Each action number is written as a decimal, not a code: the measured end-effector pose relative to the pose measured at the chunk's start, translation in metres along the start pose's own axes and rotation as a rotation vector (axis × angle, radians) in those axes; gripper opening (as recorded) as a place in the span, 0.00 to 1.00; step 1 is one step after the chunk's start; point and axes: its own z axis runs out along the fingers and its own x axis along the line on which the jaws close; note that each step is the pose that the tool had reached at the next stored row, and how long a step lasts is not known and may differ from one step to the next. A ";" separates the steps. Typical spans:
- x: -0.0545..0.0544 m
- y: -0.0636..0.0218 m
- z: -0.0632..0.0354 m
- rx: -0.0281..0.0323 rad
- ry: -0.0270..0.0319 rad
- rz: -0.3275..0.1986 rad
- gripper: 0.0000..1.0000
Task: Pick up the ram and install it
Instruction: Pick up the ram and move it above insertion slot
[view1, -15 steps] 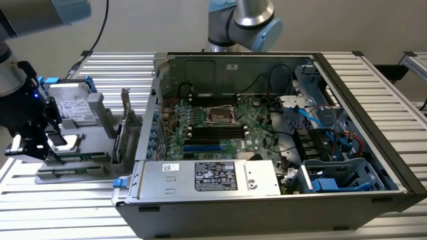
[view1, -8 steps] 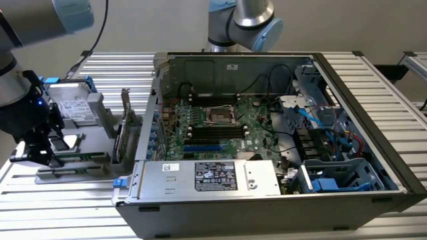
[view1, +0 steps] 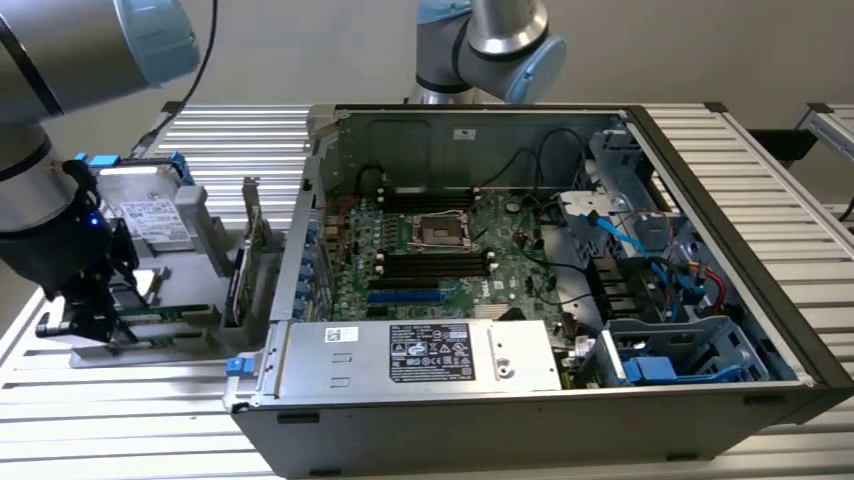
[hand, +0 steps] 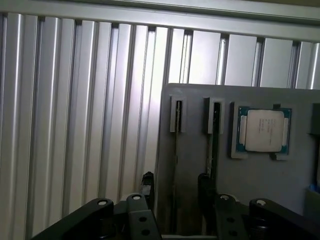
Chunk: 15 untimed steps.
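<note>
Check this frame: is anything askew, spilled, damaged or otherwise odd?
Nothing stands out. The ram sits straight in the gray holder, the open gripper straddling its slot. The processor chip lies flat in its pocket, and the computer case shows no visible damage.

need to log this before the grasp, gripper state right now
gripper: open, holding nothing, down by the ram

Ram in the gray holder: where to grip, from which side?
Likely from above, pinching its flat faces near mid-length: the ram stands on edge in a holder slot, its thin top edge exposed. The open gripper straddles it.
</note>
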 end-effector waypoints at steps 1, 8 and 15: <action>0.000 -0.0007 0.0018 0.0000 0.0000 0.000 0.48; 0.002 -0.0053 0.0144 -0.0001 0.0000 0.000 0.48; 0.004 -0.0104 0.0260 -0.0001 0.0000 0.000 0.48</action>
